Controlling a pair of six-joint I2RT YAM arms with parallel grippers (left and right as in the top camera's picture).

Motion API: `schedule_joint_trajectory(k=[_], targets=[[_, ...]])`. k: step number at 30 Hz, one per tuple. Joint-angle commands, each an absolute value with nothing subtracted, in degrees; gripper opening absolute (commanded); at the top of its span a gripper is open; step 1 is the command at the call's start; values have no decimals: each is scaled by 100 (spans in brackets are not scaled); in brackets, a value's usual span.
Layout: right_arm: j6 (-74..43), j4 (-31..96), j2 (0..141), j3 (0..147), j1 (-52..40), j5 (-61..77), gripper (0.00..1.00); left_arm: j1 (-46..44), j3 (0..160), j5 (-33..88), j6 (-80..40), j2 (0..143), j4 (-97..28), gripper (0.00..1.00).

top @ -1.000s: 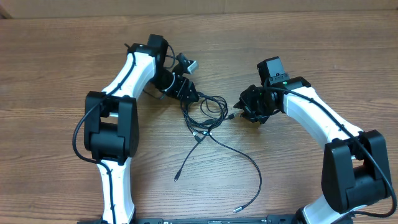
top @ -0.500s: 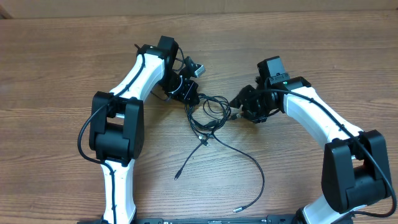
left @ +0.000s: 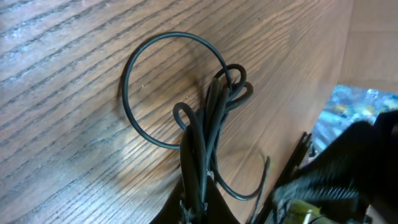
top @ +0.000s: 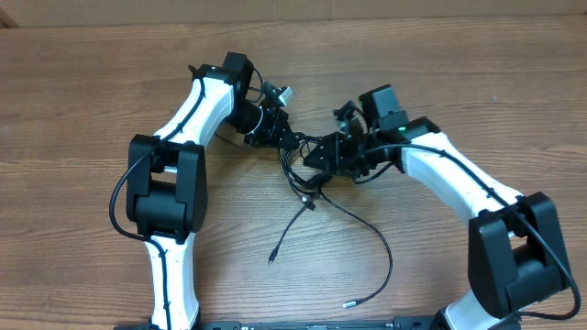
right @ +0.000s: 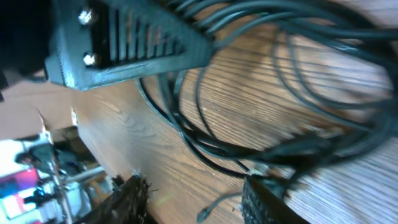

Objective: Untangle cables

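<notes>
The cables (top: 307, 174) lie as a tangle of thin black cords at the table's middle. One loose strand runs down to a silvery plug tip (top: 347, 306), and a shorter one ends at a dark tip (top: 272, 260). My left gripper (top: 282, 142) sits at the tangle's upper left. In the left wrist view it (left: 200, 202) is shut on a bunch of cords (left: 214, 106), with a round loop (left: 174, 34) lying beyond. My right gripper (top: 321, 154) is over the tangle's right side. In the right wrist view it (right: 199, 199) stands open above the cords (right: 292, 149), and a loose cable end lies between its fingers.
The wooden table (top: 83, 110) spreads all round the arms. The left gripper's black body (right: 124, 43) fills the top left of the right wrist view, close to my right fingers. A cardboard wall (top: 293, 9) runs along the far edge.
My left gripper has shut on the cords. My right gripper has moved left onto the tangle and opened wider. The tangle and the loose strands have shifted slightly.
</notes>
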State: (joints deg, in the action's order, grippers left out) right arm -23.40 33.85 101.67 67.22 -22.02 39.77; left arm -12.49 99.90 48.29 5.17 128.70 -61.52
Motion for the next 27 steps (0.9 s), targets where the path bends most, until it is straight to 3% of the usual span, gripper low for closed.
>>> schedule_joint_trajectory(k=[1,13,27], targets=[[-2209,3234,10031,6827,-2512,3516,43,-1223,10154,5109,130,12962,-6147,4],[-2246,3085,10038,6827,-2967,2285,35,-1223,10154,5260,178,12962,-6189,4],[-2526,2869,10237,6827,-2993,2425,33,-1282,10154,5586,497,12962,-6272,6]])
